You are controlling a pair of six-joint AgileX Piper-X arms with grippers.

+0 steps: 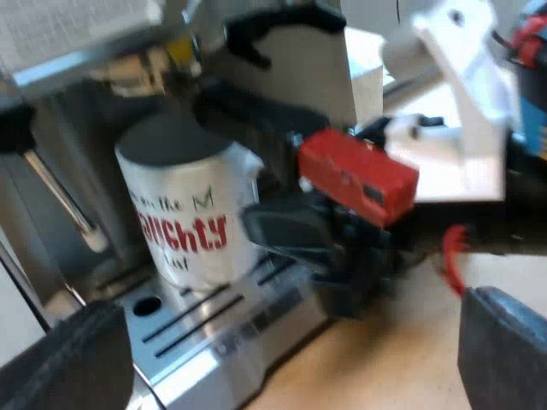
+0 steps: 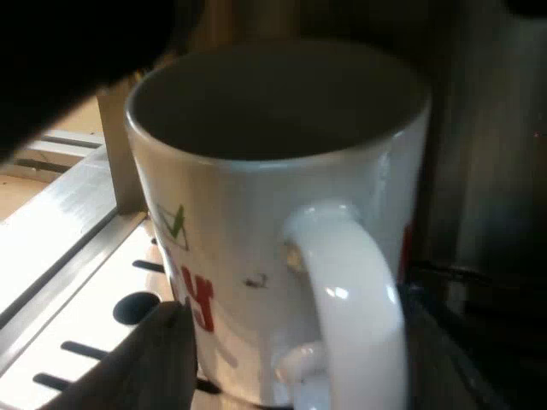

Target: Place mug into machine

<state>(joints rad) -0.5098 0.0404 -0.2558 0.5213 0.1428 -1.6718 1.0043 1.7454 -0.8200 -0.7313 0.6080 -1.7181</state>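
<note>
Mug (image 1: pixel 184 213) upright on drip tray (image 1: pixel 214 342), right gripper (image 1: pixel 295 235) at its handle.

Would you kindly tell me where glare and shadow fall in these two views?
Left wrist view: glare washes the drip tray in front of the mug. Right wrist view: the mug's inside lies in shadow, bright highlights sit on its handle, and the tray shines.

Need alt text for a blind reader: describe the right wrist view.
A white mug with red lettering stands on the slotted metal tray of the machine, handle toward the camera.
</note>
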